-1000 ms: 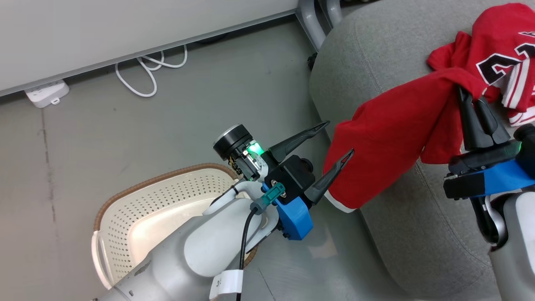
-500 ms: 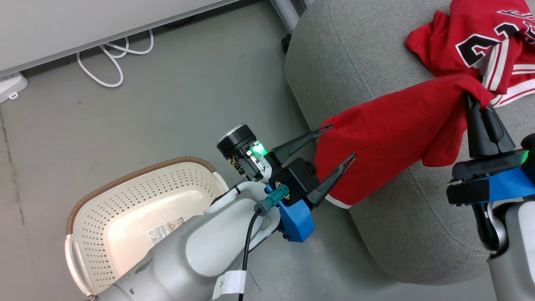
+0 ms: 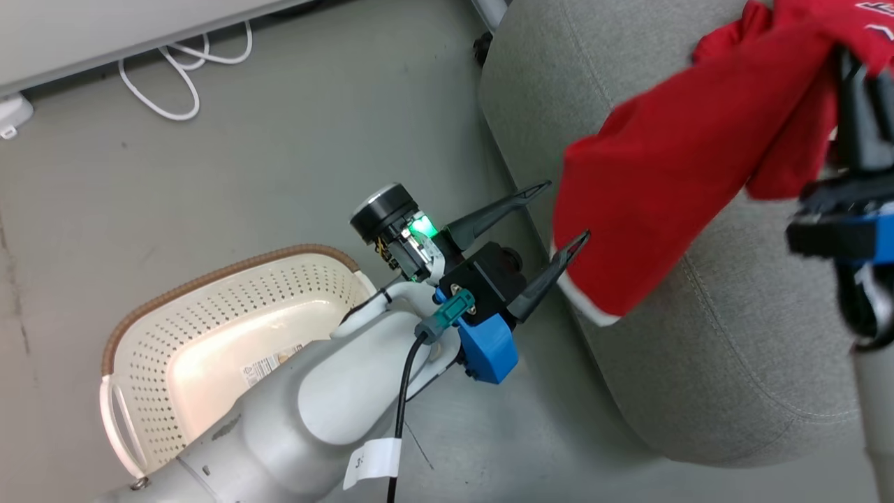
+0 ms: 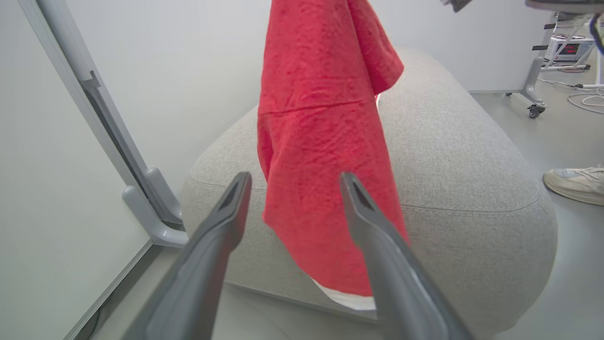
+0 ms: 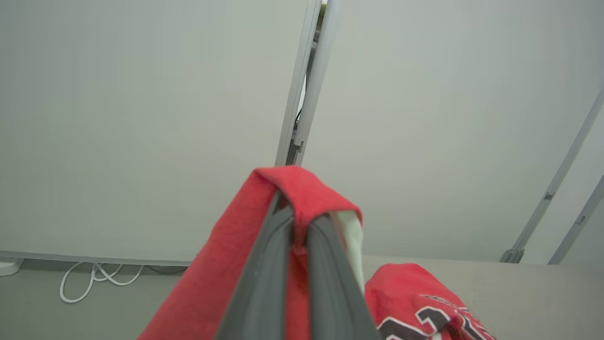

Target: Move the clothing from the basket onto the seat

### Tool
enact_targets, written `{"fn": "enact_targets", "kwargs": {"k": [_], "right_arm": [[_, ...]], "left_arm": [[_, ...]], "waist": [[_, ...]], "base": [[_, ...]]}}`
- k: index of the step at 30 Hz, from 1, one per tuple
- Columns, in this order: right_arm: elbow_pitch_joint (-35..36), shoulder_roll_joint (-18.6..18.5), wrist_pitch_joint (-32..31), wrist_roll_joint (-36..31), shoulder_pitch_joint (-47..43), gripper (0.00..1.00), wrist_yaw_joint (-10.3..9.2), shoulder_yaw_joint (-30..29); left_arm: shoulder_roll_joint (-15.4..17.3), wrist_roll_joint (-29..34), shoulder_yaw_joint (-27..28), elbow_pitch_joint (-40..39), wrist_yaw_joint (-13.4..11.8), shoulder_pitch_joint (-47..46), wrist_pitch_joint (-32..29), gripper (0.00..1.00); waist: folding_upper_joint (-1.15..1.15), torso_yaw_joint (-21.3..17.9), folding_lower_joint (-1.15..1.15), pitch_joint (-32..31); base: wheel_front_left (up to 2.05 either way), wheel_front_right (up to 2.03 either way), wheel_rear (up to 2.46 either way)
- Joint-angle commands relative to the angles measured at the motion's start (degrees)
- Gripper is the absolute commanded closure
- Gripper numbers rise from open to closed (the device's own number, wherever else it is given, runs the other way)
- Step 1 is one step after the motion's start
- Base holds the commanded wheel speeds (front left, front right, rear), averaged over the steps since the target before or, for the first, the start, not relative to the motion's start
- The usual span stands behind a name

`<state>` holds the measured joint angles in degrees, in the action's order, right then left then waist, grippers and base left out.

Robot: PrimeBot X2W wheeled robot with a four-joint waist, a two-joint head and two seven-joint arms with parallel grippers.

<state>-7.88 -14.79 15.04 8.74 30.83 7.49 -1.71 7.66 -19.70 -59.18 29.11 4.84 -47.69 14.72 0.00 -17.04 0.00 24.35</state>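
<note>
The basket [image 3: 230,307] looks empty where I can see. My left gripper [image 3: 567,209] gapes wide and holds nothing, just beside the hem of the plain red garment [image 3: 663,175]. My right gripper [image 5: 302,217], clamped on the garment's top fold, has raised it higher beside the seat [image 3: 733,335]. The jersey [image 5: 424,302] already lies there, so I judge this last piece needs carrying inward.

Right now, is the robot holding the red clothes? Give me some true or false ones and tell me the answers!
The right hand is shut on the plain red garment. True.
The left hand is squeezing it too. False: it is wide open.
The basket is full of clothes. False: the part that shows is bare.
The numbered jersey lies on the grey seat. True.
The plain red garment lies flat on the grey seat. False: it hangs from the right hand.
</note>
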Motion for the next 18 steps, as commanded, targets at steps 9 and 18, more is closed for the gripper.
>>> {"fn": "enact_targets", "kwargs": {"k": [9,18], "right_arm": [[2.66,-8.66,0.2,-1.12,18.62,1.0,0.0,-7.48],[-4.67,-20.77,0.14,0.87,29.02,1.0,0.01,-22.95]], "left_arm": [[2.16,1.41,0.46,-2.26,-0.83,-4.39,-0.87,0.0],[4.86,3.44,0.19,-5.38,-1.32,-8.06,-2.44,0.0]], "waist": [[0.0,1.15,0.0,8.78],[0.0,1.42,0.0,16.91]], "base": [[0.0,0.0,0.0],[0.0,0.0,0.0]]}}
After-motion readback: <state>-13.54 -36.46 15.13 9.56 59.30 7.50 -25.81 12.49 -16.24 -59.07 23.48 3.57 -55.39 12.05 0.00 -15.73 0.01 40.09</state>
